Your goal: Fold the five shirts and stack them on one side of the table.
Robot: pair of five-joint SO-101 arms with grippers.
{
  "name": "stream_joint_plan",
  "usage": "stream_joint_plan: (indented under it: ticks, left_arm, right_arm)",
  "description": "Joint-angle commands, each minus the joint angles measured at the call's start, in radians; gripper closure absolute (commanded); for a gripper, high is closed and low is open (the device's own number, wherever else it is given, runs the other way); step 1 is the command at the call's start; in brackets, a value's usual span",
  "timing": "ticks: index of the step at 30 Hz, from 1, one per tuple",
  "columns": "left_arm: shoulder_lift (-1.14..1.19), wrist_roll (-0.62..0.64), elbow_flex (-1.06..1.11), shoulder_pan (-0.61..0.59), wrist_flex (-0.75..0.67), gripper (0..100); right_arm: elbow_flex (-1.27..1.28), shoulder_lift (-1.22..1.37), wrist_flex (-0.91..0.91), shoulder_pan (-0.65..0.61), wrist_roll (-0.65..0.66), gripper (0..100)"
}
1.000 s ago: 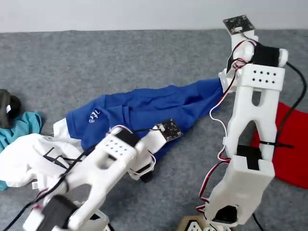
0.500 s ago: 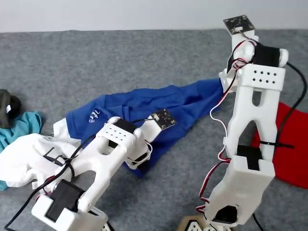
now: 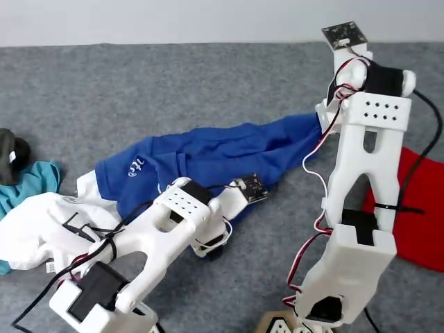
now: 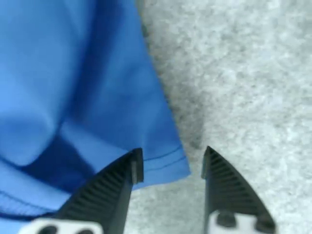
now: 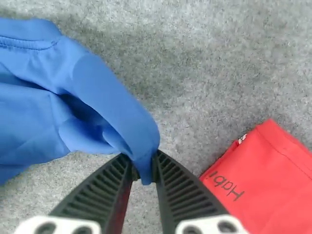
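The left pincer [image 4: 171, 163] stands open and holds nothing. The hemmed corner of the blue shirt [image 4: 73, 87] lies just inside one jaw, and bare grey table [image 4: 243, 73] lies under the other. The right pincer [image 5: 144, 168] is closed tight on a pinched fold at the other end of the same shirt, so the cloth runs between the two arms.

The step in hand looks like taking a second hold so the shirt can be spread flat for folding. To do it well, the left pincer should come down with the hem deep between its jaws, not only the stitched edge. It should close fully before any lift. The right should hold without tugging, or the corner may slide out from under the open jaws.

Out from the left pincer's free jaw the table is bare, which gives room to draw the corner. Behind that arm a white shirt [image 3: 35, 229] touches the blue one, with a teal shirt [image 3: 31, 180] beyond. A hard pull could drag them along. Just beside the right pincer lies a red shirt [image 5: 263, 170], near but apart from the blue. The widest open room is across the table, beyond both pincers.
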Motion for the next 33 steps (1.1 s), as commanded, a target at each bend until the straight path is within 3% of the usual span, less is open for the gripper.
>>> stream_joint_plan:
  ticks: [1, 9, 14, 18, 21, 28, 33]
  left_arm:
    - [-0.006, 0.014, 0.007, -0.009, -0.008, 80]
    - [0.012, 0.015, 0.022, -0.075, -0.029, 81]
    - [0.135, 0.017, -0.059, -0.068, -0.015, 91]
    - [0.229, 0.015, -0.171, -0.072, 0.038, 99]
    - [0.23, 0.015, -0.269, -0.075, 0.143, 99]
    - [-0.02, 0.015, -0.53, -0.091, 0.416, 99]
    - [-0.253, 0.015, -0.714, -0.23, 0.489, 99]
  right_arm:
    - [-0.052, -0.01, 0.019, -0.007, 0.009, 98.8]
    - [-0.052, -0.01, 0.019, -0.008, 0.009, 98.8]
    - [-0.052, -0.01, 0.019, -0.01, 0.009, 98.8]
    - [-0.052, -0.016, 0.019, -0.008, 0.011, 98.8]
    - [-0.055, -0.018, 0.027, -0.007, 0.012, 98.8]
    - [-0.058, -0.062, 0.048, 0.007, 0.031, 98.8]
    - [-0.058, -0.176, 0.048, 0.01, 0.031, 98.8]
